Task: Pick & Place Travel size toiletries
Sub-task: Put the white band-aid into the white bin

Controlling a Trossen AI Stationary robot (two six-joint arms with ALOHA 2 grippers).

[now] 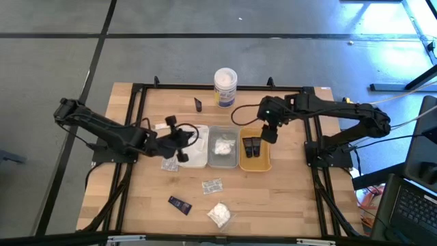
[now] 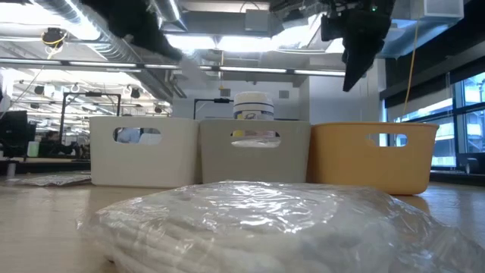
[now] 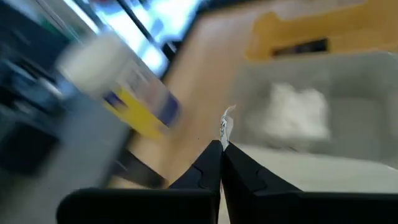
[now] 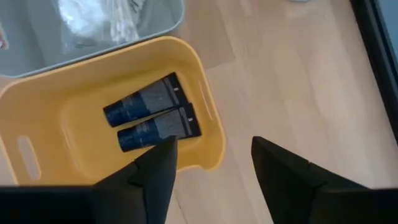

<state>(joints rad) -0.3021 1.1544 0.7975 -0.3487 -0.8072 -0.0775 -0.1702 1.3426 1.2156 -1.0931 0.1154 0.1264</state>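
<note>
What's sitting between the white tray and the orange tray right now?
The grey tray sits between the white tray and the orange tray, with a white wrapped bundle inside it. The high view shows this best.

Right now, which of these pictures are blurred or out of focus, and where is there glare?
Left wrist view: motion-smeared, the white tub streaked, only the shut left hand fairly sharp. Low view: the plastic-wrapped bundle close up is soft and glinting, with bright ceiling lights. Right wrist view: sharp on the two black tubes. High view: even, window glare on the floor.
</note>
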